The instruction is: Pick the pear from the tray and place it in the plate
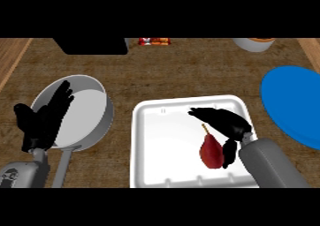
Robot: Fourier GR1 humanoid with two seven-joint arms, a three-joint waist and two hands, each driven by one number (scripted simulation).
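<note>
Pear placement tells you most of what you need. It lies on its side in the white tray, in the tray's right half, with the stem pointing up the view and the fat end toward the near rim. It has not left the tray, so the pick is not yet made.

Your right hand hangs over that same half of the tray, coming in from the lower right. Its fingers stretch out nearly straight toward the tray's far side, above and past the stem. The thumb drops down just beside the pear's right flank; you cannot tell from this angle whether it touches. Nothing is curled round the fruit, so the hand is spread wide and holds nothing. The pose reads as a setup: fingers on one side, thumb on the other, and the pear near the gap to be closed on.

The blue plate sits on the counter to the right of the tray, apart from it and partly cut by the view's edge. That makes the carry a short sweep to the right for the arm nearest it. Your left hand rests at the left over a grey pan, fingers straight and up, holding nothing and out of the way.

Before you close, the fingers probably need to come down nearer the pear's left side. Otherwise the smooth, tapered fruit may slip out.
</note>
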